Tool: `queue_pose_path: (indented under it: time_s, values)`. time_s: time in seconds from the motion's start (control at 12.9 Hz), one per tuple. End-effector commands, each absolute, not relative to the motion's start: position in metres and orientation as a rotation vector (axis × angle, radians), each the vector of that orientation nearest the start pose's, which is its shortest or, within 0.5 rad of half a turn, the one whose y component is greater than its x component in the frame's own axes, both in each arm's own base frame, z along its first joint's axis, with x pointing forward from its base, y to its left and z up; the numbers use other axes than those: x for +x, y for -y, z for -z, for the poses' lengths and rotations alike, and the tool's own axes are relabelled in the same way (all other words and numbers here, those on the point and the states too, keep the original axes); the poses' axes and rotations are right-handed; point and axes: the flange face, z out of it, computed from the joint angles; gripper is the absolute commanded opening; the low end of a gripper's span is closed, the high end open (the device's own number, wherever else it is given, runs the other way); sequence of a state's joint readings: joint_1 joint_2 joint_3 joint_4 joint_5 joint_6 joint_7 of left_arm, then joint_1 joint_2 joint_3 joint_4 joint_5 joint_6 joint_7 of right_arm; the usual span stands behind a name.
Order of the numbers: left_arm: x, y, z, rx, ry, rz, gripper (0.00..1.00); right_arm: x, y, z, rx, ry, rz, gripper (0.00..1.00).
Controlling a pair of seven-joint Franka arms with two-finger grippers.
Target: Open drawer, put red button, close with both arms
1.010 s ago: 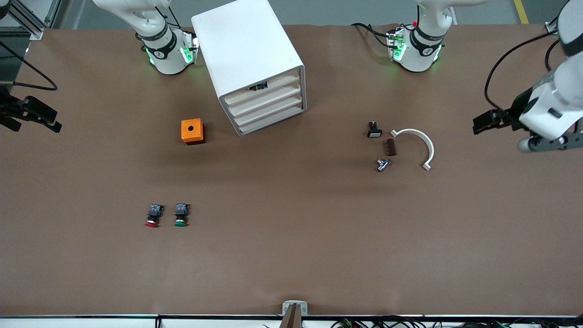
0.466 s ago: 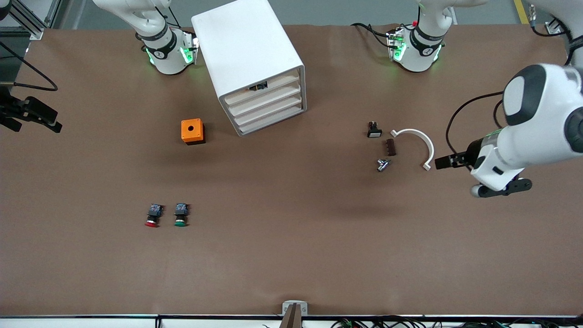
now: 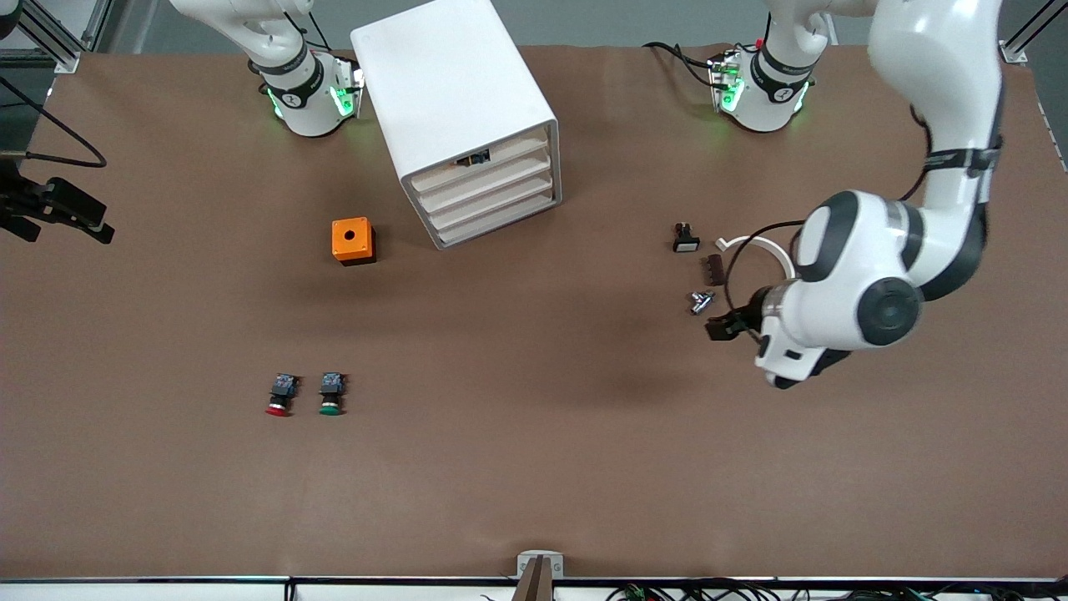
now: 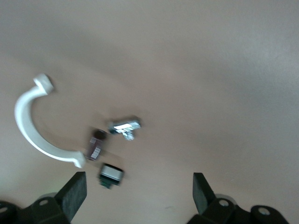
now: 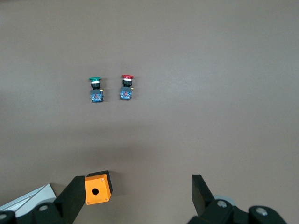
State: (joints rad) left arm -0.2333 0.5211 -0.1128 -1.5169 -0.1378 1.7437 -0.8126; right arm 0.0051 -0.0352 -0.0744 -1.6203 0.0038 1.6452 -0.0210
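Drawer (image 3: 491,178): second from top of four in white cabinet (image 3: 455,92), pushed in flush with the others; cabinet standing between the two arm bases, front turned toward the front camera and the left arm's end.
Red button (image 3: 279,396): lying on its side on brown table (image 3: 534,467), red cap toward the front camera, well apart from the cabinet and nearer to the front camera; seen also from the right wrist (image 5: 126,87).
Green button (image 3: 331,394): same shape, just beside the red button, not touching.
Orange box (image 3: 353,240): hole in its top, on the table between the buttons and the cabinet, near the cabinet's corner.
Left claw (image 4: 140,193): fingers spread wide, holding nothing, up in the air over bare table near the small parts toward the left arm's end.
Small parts: white curved bracket (image 4: 35,126), dark brown block (image 4: 96,145), metal fitting (image 4: 124,126), small black switch (image 4: 110,174), grouped close together.
Right claw (image 5: 135,196): fingers spread wide, holding nothing, waiting high over the table with the orange box and both buttons below it.
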Motion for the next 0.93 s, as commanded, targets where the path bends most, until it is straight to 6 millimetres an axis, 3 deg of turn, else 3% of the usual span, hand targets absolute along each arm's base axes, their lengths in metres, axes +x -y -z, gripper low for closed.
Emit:
queue_pose_path:
  time_s: [0.0, 0.31, 0.54, 0.7, 0.85]
  values:
    - [0.624, 0.277, -0.321, -2.91, 0.975, -0.584, 1.0, 0.551, 0.042, -0.624, -3.15, -0.101, 0.081, 1.0]
    - [0.587, 0.352, -0.293, -2.707, 1.273, -0.661, 1.0, 0.554, 0.041, -0.617, -3.15, -0.101, 0.053, 1.0]
    - [0.552, 0.405, -0.273, -2.476, 1.513, -0.702, 1.0, 0.573, 0.023, -0.577, -3.149, -0.074, -0.06, 1.0]
    - [0.542, 0.419, -0.262, -2.3, 1.693, -0.787, 1.0, 0.584, 0.006, -0.553, -3.145, -0.029, -0.113, 1.0]
    - [0.534, 0.432, -0.257, -2.134, 1.827, -1.026, 0.99, 0.599, 0.002, -0.517, -3.143, -0.025, -0.185, 1.0]
